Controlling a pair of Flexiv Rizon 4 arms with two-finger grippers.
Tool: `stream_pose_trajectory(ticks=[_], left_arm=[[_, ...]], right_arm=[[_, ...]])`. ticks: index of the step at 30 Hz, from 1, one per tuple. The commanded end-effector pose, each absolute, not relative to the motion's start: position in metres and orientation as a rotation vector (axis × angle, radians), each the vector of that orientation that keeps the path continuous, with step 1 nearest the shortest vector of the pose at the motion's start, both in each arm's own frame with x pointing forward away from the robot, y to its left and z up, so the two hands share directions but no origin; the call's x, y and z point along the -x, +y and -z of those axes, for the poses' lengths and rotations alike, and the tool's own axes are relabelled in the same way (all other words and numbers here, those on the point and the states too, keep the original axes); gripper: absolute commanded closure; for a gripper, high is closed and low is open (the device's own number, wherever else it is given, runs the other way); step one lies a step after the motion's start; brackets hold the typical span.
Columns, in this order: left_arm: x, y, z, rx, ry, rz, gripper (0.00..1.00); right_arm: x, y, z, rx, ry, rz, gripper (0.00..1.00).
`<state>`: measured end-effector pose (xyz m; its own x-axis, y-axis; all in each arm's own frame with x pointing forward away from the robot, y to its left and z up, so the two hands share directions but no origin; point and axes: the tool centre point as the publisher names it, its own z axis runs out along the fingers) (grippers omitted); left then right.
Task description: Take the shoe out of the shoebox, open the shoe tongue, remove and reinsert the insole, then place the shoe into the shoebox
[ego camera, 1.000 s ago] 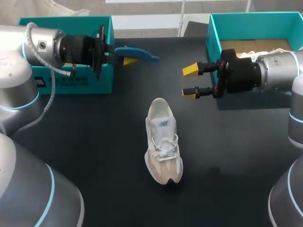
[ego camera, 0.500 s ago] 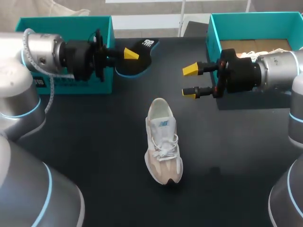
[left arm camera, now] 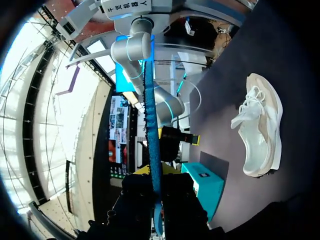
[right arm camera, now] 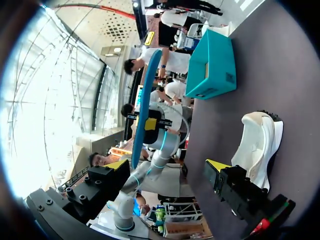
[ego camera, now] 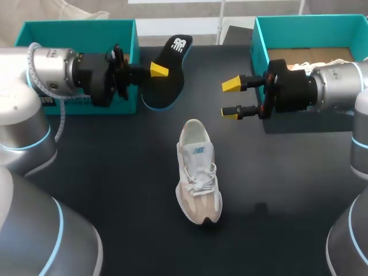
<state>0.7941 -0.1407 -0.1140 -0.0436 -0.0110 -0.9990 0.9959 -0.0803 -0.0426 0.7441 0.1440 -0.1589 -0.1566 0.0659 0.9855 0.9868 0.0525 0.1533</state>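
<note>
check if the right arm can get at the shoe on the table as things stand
Probably yes. The right tool is open and empty, off beyond the shoe, with nothing between them. The left tool holds the insole off to the other side, out of the way.

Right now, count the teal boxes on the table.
2. The left teal box stands far left, behind my left arm; the right teal box far right, behind my right arm.

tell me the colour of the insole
The insole is black on one face with a blue edge, seen best in the head view.
</note>
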Motion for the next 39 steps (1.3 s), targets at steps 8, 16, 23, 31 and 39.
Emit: stream_pose_trajectory(ticks=[8,16,23,31,39], left_arm=[[-0.795,-0.154,0.140,-1.201,1.111,1.221,1.00],[-0.796,-0.170,0.156,-1.207,1.044,1.138,1.00],[-0.803,-0.185,0.161,-1.171,1.046,1.103,1.00],[-0.805,-0.197,0.162,-1.157,1.044,1.088,1.00],[-0.803,-0.202,0.163,-1.115,1.041,1.072,1.00]], right_arm=[[-0.748,0.166,0.162,1.167,-1.380,1.185,0.00],[-0.750,0.187,0.158,1.140,-1.419,1.186,0.01],[-0.750,0.200,0.157,1.114,-1.433,1.195,0.37],[-0.749,0.210,0.162,1.094,-1.422,1.208,0.51],[-0.752,0.214,0.163,1.090,-1.421,1.221,0.62]])
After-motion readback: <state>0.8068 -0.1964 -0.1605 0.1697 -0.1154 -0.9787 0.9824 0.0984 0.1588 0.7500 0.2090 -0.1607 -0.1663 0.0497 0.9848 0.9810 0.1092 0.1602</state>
